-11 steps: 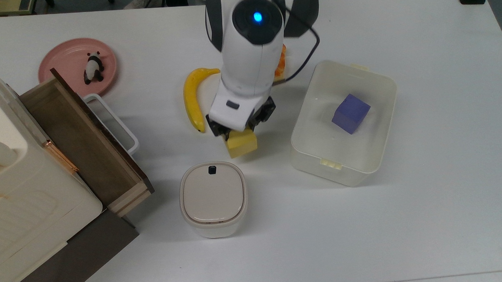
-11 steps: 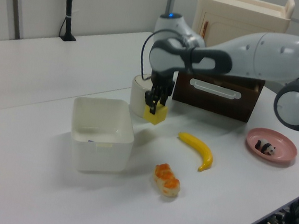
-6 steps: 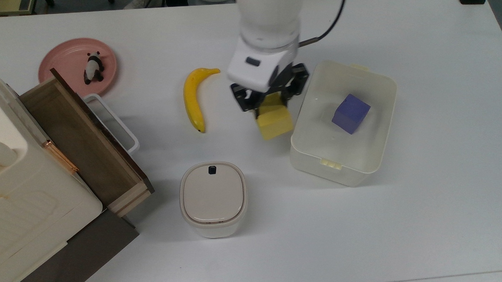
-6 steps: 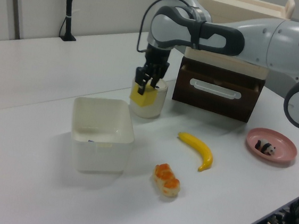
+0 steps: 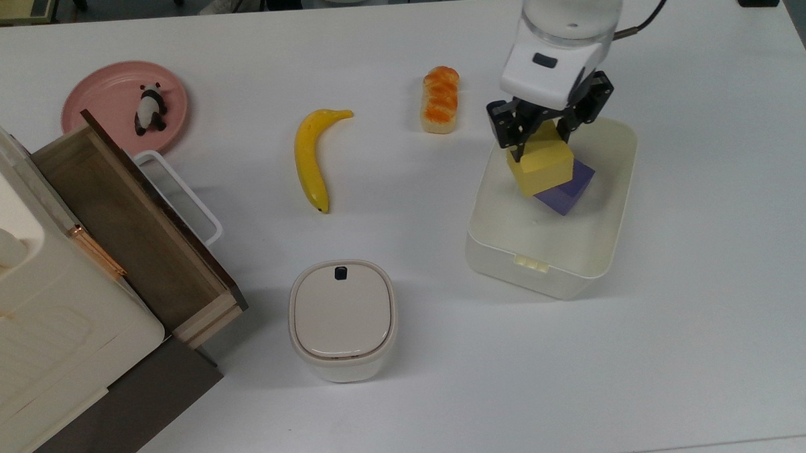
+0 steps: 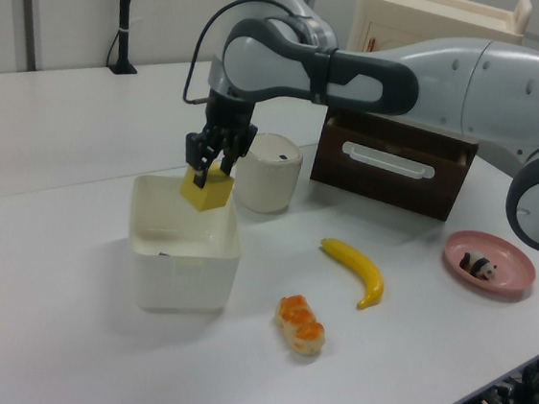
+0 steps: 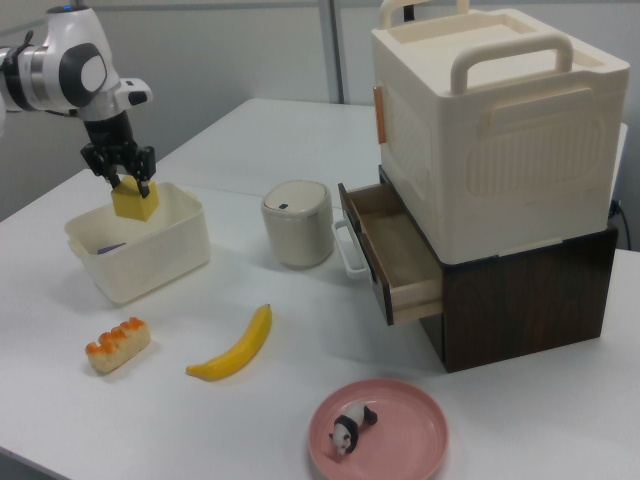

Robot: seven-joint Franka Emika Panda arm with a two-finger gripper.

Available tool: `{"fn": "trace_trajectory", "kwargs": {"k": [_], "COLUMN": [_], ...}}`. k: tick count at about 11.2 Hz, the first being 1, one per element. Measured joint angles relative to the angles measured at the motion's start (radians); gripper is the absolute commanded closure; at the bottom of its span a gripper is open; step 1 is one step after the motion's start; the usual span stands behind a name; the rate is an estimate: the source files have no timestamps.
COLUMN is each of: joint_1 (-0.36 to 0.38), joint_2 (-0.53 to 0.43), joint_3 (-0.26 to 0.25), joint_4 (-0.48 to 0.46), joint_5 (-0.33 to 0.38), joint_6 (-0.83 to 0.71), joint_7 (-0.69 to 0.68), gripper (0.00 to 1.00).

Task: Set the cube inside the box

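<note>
The yellow cube hangs in the air above the translucent white box, held by my gripper, which is shut on it. In the left view the cube sits just over the box's far rim, under the gripper. From the right view the cube hovers above the box with the gripper clamped on its top. A purple-blue cube lies inside the box, partly hidden beneath the yellow one.
A banana and an orange bread roll lie on the table to the top view's left of the box. A beige lidded bin, an open wooden drawer and a pink plate with a panda figure stand further left.
The arm has carried the yellow cube across the table, from beside the banana to above the box. It uncovered the bread roll in the top view.
</note>
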Motion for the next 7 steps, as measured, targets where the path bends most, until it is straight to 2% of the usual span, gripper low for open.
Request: {"fn": "trace_trajectory", "kwargs": {"k": [3,7], "joint_1": [0.020,0.015], "joint_2": [0.017,0.006], "joint_3": [0.000,-0.014], "joint_4": [0.000,0.012], "joint_5": [0.000,-0.001], "joint_6": [0.013,0.013], "joint_7": [0.072,0.079], "gripper": [0.00,0.00]}}
